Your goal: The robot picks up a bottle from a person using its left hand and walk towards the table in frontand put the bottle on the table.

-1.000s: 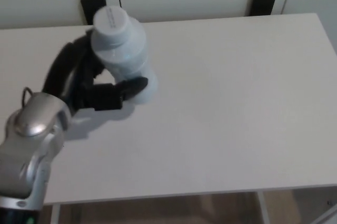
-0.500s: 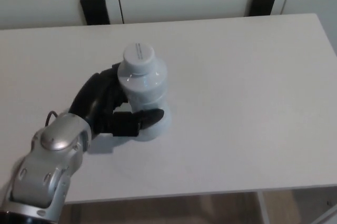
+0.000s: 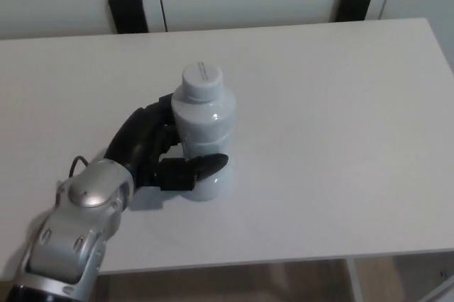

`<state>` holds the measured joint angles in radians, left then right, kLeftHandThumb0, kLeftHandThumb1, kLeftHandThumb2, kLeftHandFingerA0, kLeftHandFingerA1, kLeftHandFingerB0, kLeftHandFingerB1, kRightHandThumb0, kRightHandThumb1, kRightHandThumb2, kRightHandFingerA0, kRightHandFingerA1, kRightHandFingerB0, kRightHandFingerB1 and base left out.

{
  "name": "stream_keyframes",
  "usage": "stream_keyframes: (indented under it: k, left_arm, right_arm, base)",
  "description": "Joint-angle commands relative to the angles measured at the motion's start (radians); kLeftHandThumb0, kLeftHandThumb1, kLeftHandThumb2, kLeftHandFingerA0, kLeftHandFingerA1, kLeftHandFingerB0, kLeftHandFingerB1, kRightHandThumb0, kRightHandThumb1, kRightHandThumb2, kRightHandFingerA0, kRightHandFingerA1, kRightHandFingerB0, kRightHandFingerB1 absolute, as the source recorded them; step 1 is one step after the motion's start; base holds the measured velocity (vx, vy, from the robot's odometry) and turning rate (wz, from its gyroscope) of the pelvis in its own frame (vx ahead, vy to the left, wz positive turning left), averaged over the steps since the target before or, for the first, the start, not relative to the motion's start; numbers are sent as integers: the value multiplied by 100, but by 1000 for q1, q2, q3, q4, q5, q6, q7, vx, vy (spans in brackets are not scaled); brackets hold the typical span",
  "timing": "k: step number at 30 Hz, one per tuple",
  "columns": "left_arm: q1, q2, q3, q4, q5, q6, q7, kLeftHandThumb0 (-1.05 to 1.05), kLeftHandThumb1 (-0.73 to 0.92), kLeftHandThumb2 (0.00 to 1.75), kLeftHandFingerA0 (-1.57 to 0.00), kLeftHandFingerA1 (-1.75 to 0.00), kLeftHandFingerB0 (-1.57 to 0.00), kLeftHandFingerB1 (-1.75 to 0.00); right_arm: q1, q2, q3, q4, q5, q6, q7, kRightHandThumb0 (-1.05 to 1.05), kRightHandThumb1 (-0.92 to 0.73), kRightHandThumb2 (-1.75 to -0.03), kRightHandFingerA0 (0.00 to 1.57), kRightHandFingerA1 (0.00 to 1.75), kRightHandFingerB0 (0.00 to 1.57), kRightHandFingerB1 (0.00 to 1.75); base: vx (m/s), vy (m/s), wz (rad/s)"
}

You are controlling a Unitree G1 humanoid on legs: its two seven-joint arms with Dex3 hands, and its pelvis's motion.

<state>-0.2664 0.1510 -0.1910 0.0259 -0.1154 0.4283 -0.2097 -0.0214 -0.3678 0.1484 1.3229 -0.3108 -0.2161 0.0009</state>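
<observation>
While the left hand (image 3: 154, 152) holds it, the white bottle (image 3: 204, 123) stands upright.

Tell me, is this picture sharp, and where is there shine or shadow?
Head view: slightly soft all over, with no motion smear; soft glints on the shoulder of the bottle and on the silver forearm; a faint grey shadow on the table beneath the left hand, which grips the bottle.

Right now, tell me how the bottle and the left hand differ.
The bottle is white; the left hand is black. The bottle stands upright; the hand lies sideways, fingers wrapped round its lower half. Both are over the white table.
</observation>
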Motion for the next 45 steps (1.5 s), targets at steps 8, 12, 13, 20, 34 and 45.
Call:
stream_keyframes:
  k: [8, 12, 13, 20, 34, 45]
  left_arm:
    - [-94, 127, -75, 40, 76, -80, -148, -84, 47, 87, 0, -2, 0, 0]
    - [-110, 158, -72, 42, 79, -77, -184, -83, 43, 84, 0, 0, 0, -1]
    - [-109, 162, -73, 41, 81, -79, -188, -83, 43, 84, 0, 0, 0, -1]
    - [-61, 231, -38, 27, 52, -129, -268, -84, 45, 83, 0, 0, 0, -1]
    - [108, 427, 83, -11, 3, -245, -441, -89, 51, 90, 0, 0, 0, 0]
    - [631, 305, 343, -387, -31, -452, -311, -58, 38, 69, -11, -41, -6, -21]
  right_arm:
    - [-37, -30, 7, 2, -2, 42, 64, -41, -74, -63, 70, 52, 56, 44]
    - [-58, -30, 18, 8, -14, 66, 69, -41, -75, -63, 67, 53, 55, 43]
    - [-59, -30, 19, 9, -14, 68, 70, -41, -75, -63, 67, 53, 55, 43]
    - [-44, -44, 46, 6, -32, 58, 58, -44, -75, -63, 65, 54, 56, 43]
    - [-16, -42, 70, 6, -48, 67, 61, -45, -77, -64, 62, 53, 53, 41]
    - [-33, -43, 65, -21, -42, 85, 80, -42, -81, -64, 64, 58, 51, 45]
  base:
    - [0, 0, 0]
    - [0, 0, 0]
    - [0, 0, 0]
    - [0, 0, 0]
    - [0, 0, 0]
    - [0, 0, 0]
